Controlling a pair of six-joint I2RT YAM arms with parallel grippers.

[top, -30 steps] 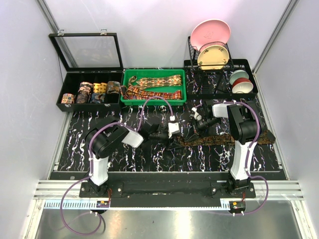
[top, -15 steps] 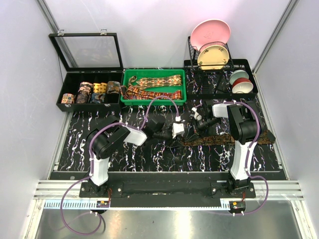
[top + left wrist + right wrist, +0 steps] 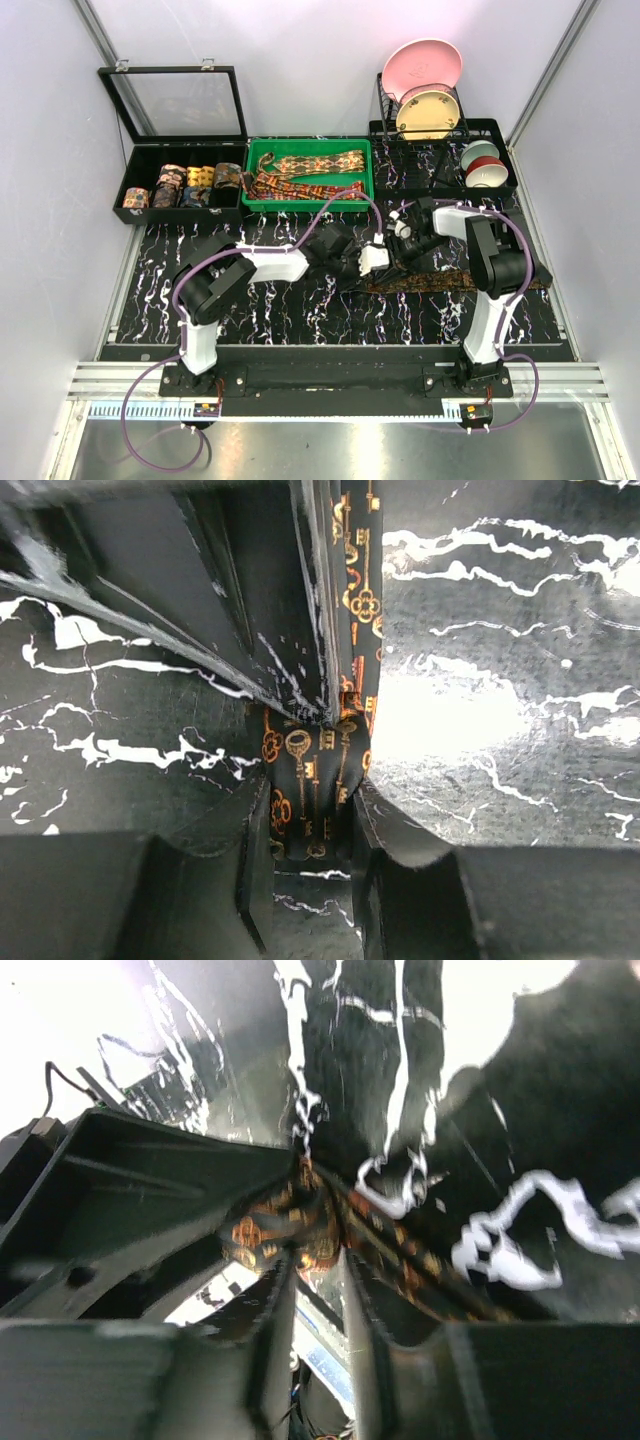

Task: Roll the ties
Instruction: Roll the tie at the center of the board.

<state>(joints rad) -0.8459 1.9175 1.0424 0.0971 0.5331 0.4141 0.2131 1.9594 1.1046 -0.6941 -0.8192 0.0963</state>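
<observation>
Tie: one long, narrow cloth necktie [image 3: 470, 278], dark brown with small gold keys, lies flat on the surface at the right centre of the overhead frame.
Long axis: it runs left to right across the frame. Its left end is at the two pincers and its right end is near the right edge of the surface.
Left pincer [image 3: 385, 265]: it is clamped on the tie's left end. In the left wrist view the cloth [image 3: 300, 750] fills the gap in the pincer [image 3: 305, 820].
Right pincer [image 3: 403, 252]: it is just to the right of the left one in the frame. In the blurred right wrist view, gold-patterned cloth [image 3: 265, 1230] bunches at the pincer's tips [image 3: 315, 1260]. The fingers are close together, but I cannot tell whether they are pinching the cloth.
Surface: black marble-look top with white veins [image 3: 300, 310].
Rolled ties: about six small patterned coils [image 3: 185, 186] sit in a black case [image 3: 180, 212] at upper left, its glass lid standing open. The exact count is unclear.
Flat ties: several patterned strips [image 3: 315, 160] lie in a green plastic tray [image 3: 250, 175] at upper centre, their long axes also left to right.
Plates: two, one pink [image 3: 420, 62] and one cream [image 3: 428, 112], stand in a black wire rack [image 3: 383, 100] at upper right.
Bowls: a small stack [image 3: 482, 162] stands on edge below the plates.
In the way: a thin purple cable [image 3: 350, 196] arches from the left arm over the tray's lower rim.
</observation>
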